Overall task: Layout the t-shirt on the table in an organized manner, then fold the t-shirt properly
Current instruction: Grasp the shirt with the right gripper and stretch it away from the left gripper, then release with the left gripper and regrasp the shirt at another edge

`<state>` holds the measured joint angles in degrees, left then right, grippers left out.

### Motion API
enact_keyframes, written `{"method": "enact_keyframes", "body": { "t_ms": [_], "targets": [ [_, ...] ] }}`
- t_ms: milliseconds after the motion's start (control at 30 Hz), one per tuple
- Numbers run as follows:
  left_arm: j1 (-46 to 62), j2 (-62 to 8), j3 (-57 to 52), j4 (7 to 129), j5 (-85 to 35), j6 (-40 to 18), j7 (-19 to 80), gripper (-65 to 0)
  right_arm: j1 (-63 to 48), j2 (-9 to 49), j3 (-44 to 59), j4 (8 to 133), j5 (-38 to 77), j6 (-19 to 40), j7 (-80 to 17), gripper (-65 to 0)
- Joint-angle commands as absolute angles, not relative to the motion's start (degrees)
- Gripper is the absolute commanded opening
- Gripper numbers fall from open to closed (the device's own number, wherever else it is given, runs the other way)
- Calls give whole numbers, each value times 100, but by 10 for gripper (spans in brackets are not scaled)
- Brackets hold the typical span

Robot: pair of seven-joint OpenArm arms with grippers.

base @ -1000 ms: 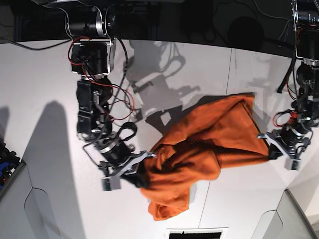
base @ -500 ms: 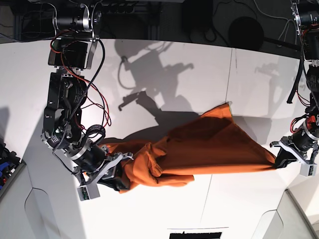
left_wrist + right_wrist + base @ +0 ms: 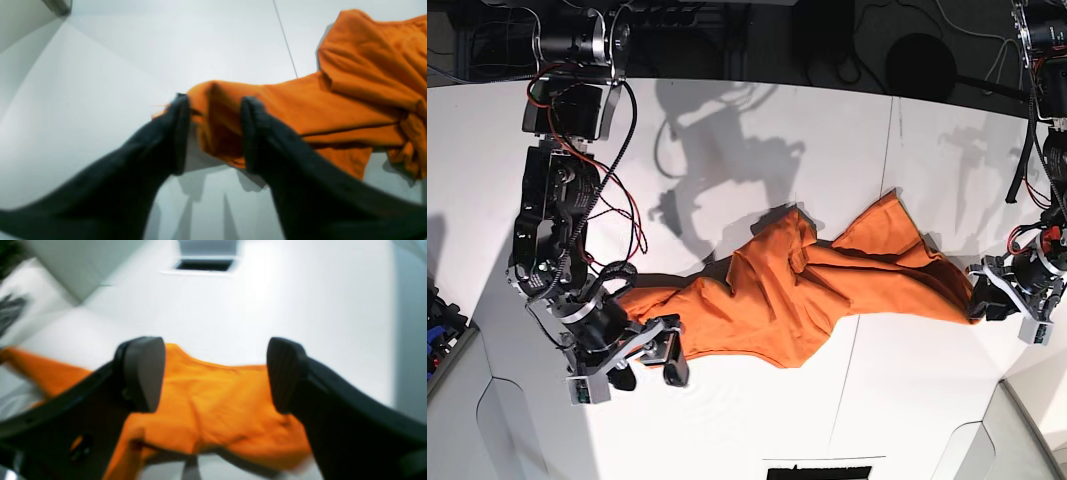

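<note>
The orange t-shirt (image 3: 827, 290) lies slack and crumpled across the white table (image 3: 757, 130), spread from left to right. My right gripper (image 3: 645, 370) is open and empty, just in front of the shirt's left end. In the right wrist view the shirt (image 3: 217, 400) lies on the table beyond that gripper (image 3: 213, 373). My left gripper (image 3: 983, 298) is at the shirt's right end. In the left wrist view that gripper (image 3: 215, 106) has its jaws partly apart, and a loose bunch of shirt (image 3: 333, 106) sits between them with table showing beside it.
A thin dark seam (image 3: 889, 150) crosses the table. A dark slot (image 3: 817, 468) sits at the near edge. Grey angled panels (image 3: 457, 400) flank the near corners. Blue items (image 3: 437, 320) lie at the left edge. The curved dark far edge (image 3: 757, 82) runs behind.
The shirt, held stretched between both grippers before, has dropped slack onto the table. My right gripper has let go and drawn back. My left gripper's jaws have loosened.
</note>
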<state>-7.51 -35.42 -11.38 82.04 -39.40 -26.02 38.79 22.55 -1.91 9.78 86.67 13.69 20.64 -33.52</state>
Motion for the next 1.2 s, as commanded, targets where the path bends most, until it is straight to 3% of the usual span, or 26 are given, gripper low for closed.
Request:
{"method": "enact_keyframes", "body": {
  "t_ms": [0, 167, 400, 667, 767, 867, 1167],
  "targets": [
    [-856, -3691, -1203, 8291, -4003, -2622, 3756, -349, 2423, -191, 991, 8750, 1216, 1855, -3192, -195],
    [-854, -3704, -1203, 8291, -4180, -2622, 3863, -349, 2425, -158, 991, 8165, 397, 816, -2829, -195],
    [-838, -3701, -1203, 8291, -4257, -2641, 4001, -349, 2423, -156, 991, 6952, 405, 696, -2279, -195],
    [-534, -3699, -1203, 8291, -4311, -2639, 3986, -349, 2370, -156, 991, 6879, 333, -176, -2309, -195],
    [-322, -3667, -1203, 8291, -4576, -2687, 3988, -349, 2318, -123, 989, 6799, 233, -99, -2318, -195],
    [-130, -3581, -1203, 8294, -4766, -3114, 4012, -349, 2298, -58, 991, 6759, 235, -67, -2499, -195],
    [598, -3028, -1201, 8294, -4995, -3269, 4084, -350, 2303, 115, 991, 6777, 235, -137, -2912, -195]
  ]
}}
